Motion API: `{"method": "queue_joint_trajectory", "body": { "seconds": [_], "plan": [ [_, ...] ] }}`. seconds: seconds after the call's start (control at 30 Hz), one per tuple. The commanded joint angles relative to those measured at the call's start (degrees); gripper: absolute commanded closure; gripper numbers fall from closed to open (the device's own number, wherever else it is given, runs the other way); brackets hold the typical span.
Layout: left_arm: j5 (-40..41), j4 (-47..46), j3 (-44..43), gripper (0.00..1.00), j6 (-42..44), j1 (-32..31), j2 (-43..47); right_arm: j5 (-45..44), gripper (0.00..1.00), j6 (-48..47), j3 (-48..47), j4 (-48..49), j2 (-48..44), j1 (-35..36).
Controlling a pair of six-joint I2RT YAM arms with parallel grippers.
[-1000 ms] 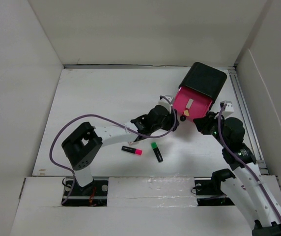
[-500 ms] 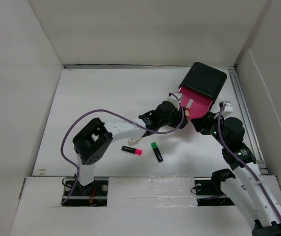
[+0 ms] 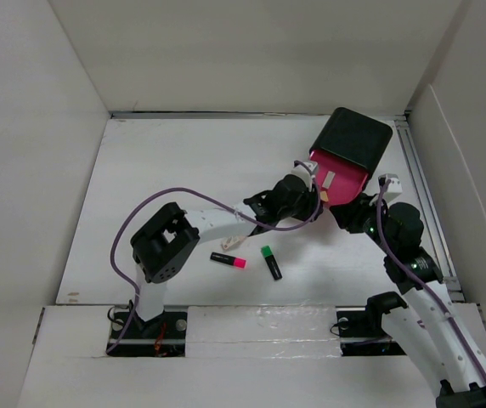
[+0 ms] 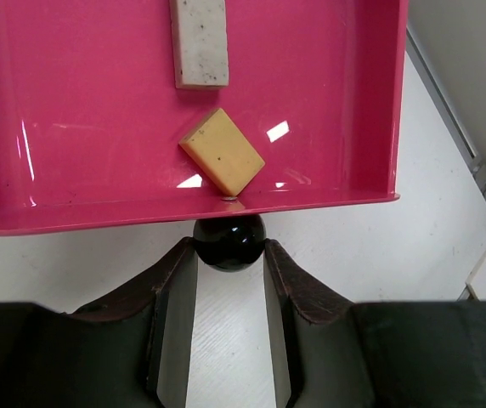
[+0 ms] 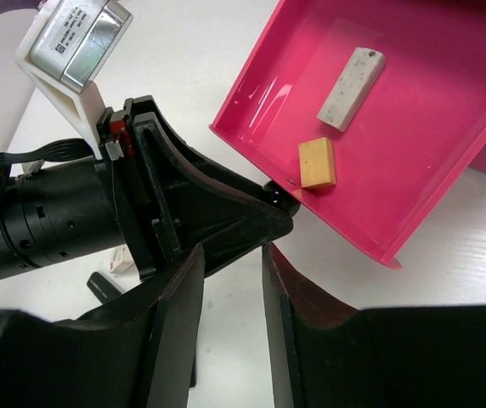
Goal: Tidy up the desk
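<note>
On the white desk at the back right stands a black box with its pink drawer pulled out. A yellow eraser and a grey-white eraser lie in the drawer. My left gripper is shut on the drawer's black knob, one finger touching each side. My right gripper is open and holds nothing. It hovers just in front of the drawer, beside the left gripper's body.
A pink-capped highlighter and a green-capped highlighter lie on the desk in front of the arms. A small white item sits under the left forearm. A metal rail runs along the right edge, and white walls enclose the desk.
My left arm has reached right to the drawer's front and its jaws have closed onto the knob. The right arm has barely moved.
</note>
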State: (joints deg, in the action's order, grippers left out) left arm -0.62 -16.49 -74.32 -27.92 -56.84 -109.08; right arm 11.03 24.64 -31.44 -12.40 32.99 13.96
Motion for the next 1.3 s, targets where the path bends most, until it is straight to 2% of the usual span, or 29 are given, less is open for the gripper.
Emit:
{"method": "queue_joint_trajectory", "body": {
  "seconds": [0.0, 0.43, 0.73, 0.87, 0.9, 1.03, 1.1, 1.27],
  "plan": [
    [2.55, -2.49, -3.11, 0.81, 1.11, -0.47, 1.23, 0.75, 0.61, -0.12, -1.43, 2.82, -0.82, 0.37],
    [4.4, -0.39, -8.29, 0.91, 4.01, -0.99, 2.2, 0.22, 0.62, -0.03, -3.01, 2.3, -1.26, 0.37],
    [6.86, 3.3, -20.23, 0.91, 7.44, 0.33, -5.09, -0.74, 0.64, 0.67, -6.08, 1.77, -1.53, 0.37],
    [8.0, 5.85, -27.61, 0.91, 9.29, 0.33, -8.95, -1.62, 0.76, 0.84, -7.84, 1.59, -1.88, 0.37],
    [8.18, 6.12, -28.15, 0.91, 9.72, 0.33, -9.83, -1.62, 0.83, 0.84, -8.11, 1.59, -2.14, 0.37],
    [8.18, 5.77, -29.74, 0.91, 9.64, 0.93, -11.15, -1.89, 0.95, 0.58, -9.43, 1.16, -1.88, 0.37],
    [8.09, 5.51, -30.18, 0.91, 9.38, 1.55, -11.86, -1.97, 0.98, 0.58, -9.95, 1.24, -1.62, 0.37],
    [8.44, 5.86, -32.81, 0.91, 9.11, 2.08, -13.71, -1.89, 0.98, 1.11, -10.39, 2.03, -1.7, 0.37]
  ]
}}
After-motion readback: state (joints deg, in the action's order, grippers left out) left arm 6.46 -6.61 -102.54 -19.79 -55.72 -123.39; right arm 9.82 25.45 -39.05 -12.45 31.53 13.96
